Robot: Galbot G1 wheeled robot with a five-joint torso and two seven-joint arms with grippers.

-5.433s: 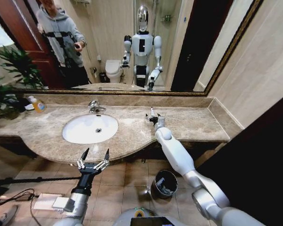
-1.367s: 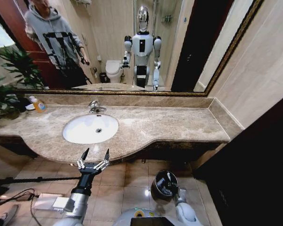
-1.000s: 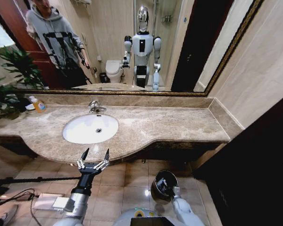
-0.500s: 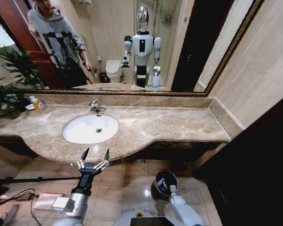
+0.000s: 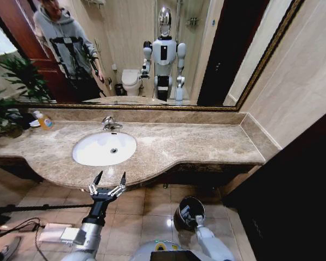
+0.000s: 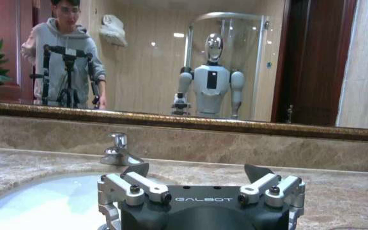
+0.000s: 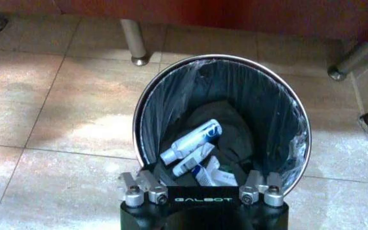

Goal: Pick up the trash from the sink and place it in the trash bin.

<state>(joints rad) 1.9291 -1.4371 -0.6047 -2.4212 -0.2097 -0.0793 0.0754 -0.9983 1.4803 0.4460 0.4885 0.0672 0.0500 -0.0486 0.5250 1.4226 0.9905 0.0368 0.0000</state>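
A: Head view first. Anything in the sink (image 5: 104,148)?

B: Nothing to see. Bare white basin, one chrome faucet (image 5: 110,124) behind it, one orange-liquid bottle (image 5: 43,120) well off on the countertop (image 5: 206,142). No tubes or sachets anywhere on the marble.

A: And the arms?

B: Left gripper (image 5: 110,176) parked in front of the counter's edge, below the basin, fingers spread wide, holding nothing. Right gripper (image 5: 198,219) down low, just above the trash bin (image 5: 180,209) on the floor tiles.

A: Left wrist view?

B: Same story. Two fingers fanned apart and empty, basin beyond them clean as far as visible, faucet upright behind.

A: Right wrist view, then. Counted the trash (image 7: 190,139)?

B: Tried. One bin, dark liner, shiny rim. Inside, on the bottom: one white tube with blue marks lying slantwise, a second white tube just beside it, then one or two pale sachets partly hidden behind the gripper body. Three for certain, possibly four. No telling the dark green piece apart from the dark liner.

A: Right fingers?

B: Apart, nothing pinched between them, poised over the near rim.

A: Judgement on progress?

B: Looks as good as finished: basin cleared, trash lying in the bin. Nothing left to fetch, as far as can be seen.
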